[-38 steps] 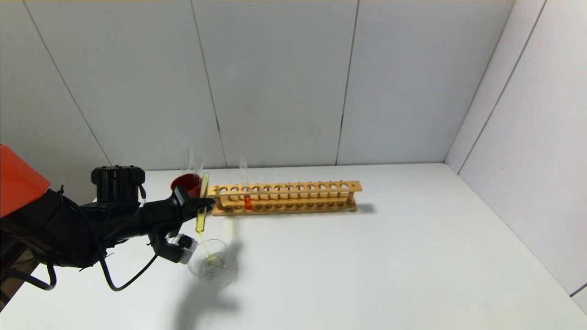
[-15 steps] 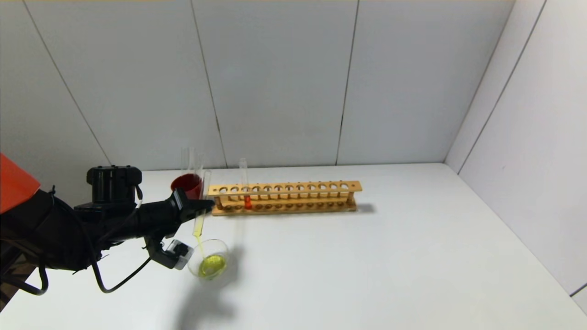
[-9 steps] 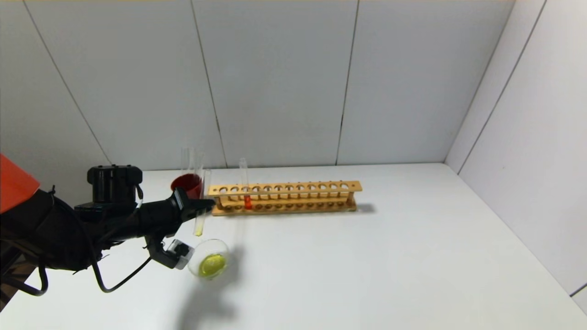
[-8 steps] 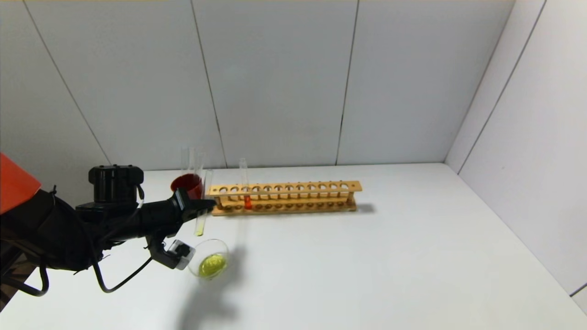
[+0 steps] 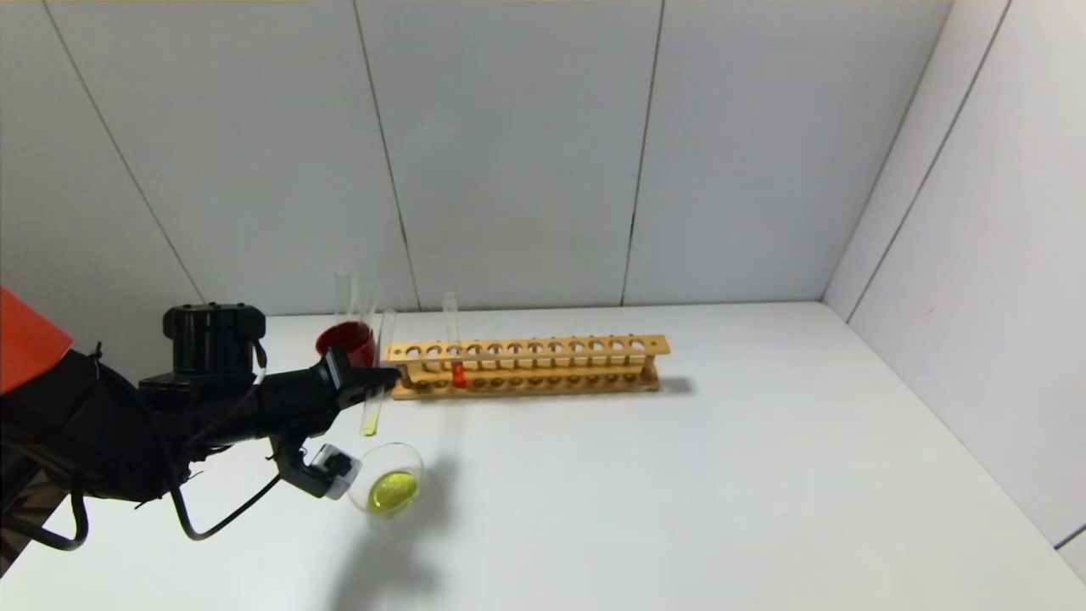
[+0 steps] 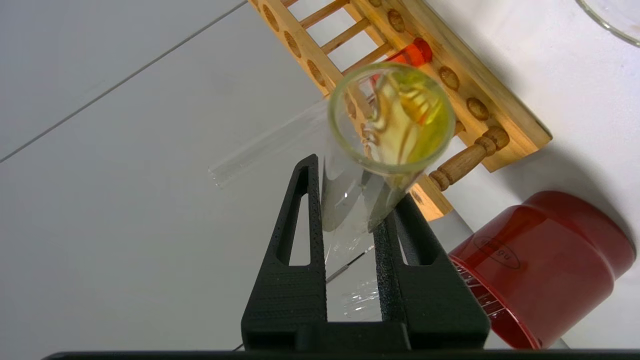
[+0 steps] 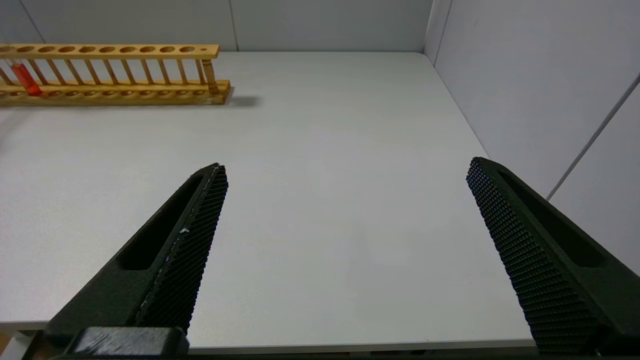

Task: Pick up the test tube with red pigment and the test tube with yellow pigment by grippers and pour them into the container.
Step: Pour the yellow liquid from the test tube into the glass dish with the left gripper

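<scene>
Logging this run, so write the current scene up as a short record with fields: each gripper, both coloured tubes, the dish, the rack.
left gripper: shut on the yellow test tube, held mouth-down above the glass dish
yellow test tube: nearly empty, a little yellow left at its lower end
glass dish: on the table, yellow liquid pooled inside
red test tube: upright in the wooden rack, untouched
red cup: beside the rack's left end, clear tubes in it
right gripper: open, off to the right, holding nothing
</scene>
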You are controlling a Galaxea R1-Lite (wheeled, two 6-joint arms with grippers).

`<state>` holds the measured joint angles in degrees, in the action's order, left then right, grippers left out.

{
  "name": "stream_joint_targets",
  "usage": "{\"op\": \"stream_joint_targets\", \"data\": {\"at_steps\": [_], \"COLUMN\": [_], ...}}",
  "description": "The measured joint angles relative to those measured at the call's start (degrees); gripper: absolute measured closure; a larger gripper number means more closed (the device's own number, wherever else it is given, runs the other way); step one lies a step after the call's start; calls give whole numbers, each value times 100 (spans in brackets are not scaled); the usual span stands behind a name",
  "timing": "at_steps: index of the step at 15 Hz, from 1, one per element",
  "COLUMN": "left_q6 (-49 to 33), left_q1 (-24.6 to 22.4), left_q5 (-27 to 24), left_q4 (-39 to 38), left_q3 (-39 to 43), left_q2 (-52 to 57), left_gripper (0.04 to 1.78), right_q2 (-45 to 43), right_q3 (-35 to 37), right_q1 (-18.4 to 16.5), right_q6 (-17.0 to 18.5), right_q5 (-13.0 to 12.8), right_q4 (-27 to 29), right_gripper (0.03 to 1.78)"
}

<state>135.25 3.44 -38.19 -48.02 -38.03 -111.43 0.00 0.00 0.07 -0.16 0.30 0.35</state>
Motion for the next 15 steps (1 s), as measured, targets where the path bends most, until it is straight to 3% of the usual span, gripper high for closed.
{"op": "stream_joint_targets", "data": {"at_steps": [15], "left_q6": [308], "left_q1": [24], "left_q5": [96], "left_q4": [-29], "left_q3": [144], "left_q2": [132], "left_gripper": [150], "right_q2": [0], "right_q3": [0], "right_q1": [0], "right_q6": [0], "right_q5": [2], "right_q4": [0], "right_gripper": [6]}}
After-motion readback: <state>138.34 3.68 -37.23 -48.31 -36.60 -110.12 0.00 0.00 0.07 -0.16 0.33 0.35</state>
